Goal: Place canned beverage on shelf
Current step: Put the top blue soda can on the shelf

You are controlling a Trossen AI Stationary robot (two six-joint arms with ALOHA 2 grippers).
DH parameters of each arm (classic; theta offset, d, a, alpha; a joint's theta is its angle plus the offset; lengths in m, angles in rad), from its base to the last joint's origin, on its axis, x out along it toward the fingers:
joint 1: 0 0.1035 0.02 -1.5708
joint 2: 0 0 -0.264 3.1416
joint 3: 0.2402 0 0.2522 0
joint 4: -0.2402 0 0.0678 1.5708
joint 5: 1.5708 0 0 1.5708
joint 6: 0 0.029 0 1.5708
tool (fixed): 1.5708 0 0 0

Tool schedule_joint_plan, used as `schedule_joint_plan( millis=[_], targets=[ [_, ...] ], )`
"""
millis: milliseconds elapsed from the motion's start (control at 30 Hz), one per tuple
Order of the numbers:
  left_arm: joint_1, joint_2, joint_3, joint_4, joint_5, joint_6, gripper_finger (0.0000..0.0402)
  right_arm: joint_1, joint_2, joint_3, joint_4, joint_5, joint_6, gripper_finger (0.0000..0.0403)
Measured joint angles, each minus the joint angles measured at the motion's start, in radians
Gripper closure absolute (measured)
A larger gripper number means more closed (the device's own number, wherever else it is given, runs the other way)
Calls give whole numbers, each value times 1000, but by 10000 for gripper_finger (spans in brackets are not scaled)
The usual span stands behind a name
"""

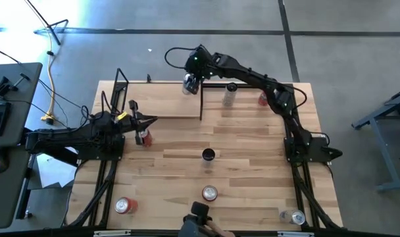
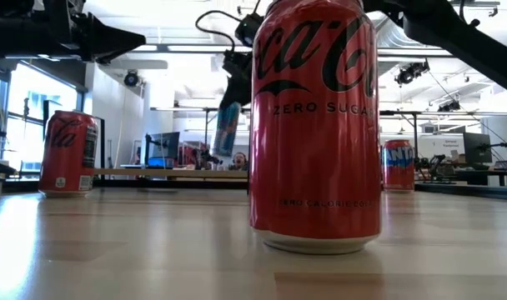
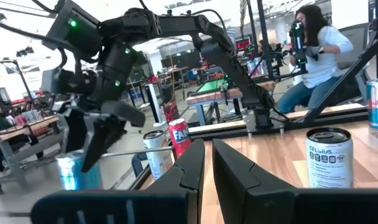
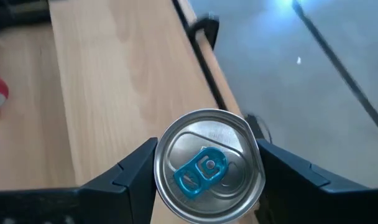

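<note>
Far left, high view: left gripper (image 1: 149, 121) sits at the table's left side, just beside a red can (image 1: 143, 137) and near the shelf's front edge. Its fingers (image 3: 188, 167) are nearly pinched together w/ nothing between them, per the left wrist view; the arm looks parked, clear of the working zone. The red can stands upright on the tabletop (image 1: 252, 171), off the shelf, so prob. still to be handled. Moving right: shelf (image 1: 164, 99), a pale board w/ black rod frames at its ends, lies along the table's far edge. Above its right end hangs the right gripper (image 1: 190, 84), arm reaching in from the right side. It holds the task can, a silver can w/ blue tab (image 4: 207, 167), tilted, one finger on each side of the can body, jaws spread to can width. Grip slants in from above w/ the can tilted, so it must be straightened to land on its base. Right wrist view shows shelf board below and beside the can, w/ the board's edge and floor close by; can appears near that edge, so the set-down spot may need shifting inward. Whether the can touches the board: cannot tell. Further right: two more cans (image 1: 229, 94) stand on the table past the shelf end. Near edge: other cans scattered, untouched.
</note>
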Motion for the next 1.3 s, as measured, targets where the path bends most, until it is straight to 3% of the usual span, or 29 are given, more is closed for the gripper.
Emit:
schedule_joint_plan(
  millis=[567,800,1300],
  targets=[
    [0,18,0,17,-4,-11,380,3,36,0,-44,2,-2,181],
    [0,18,0,16,-4,-19,381,11,51,0,-28,43,1,118],
    [0,18,0,14,-5,-19,381,42,19,32,-8,121,-27,108]
  ],
)
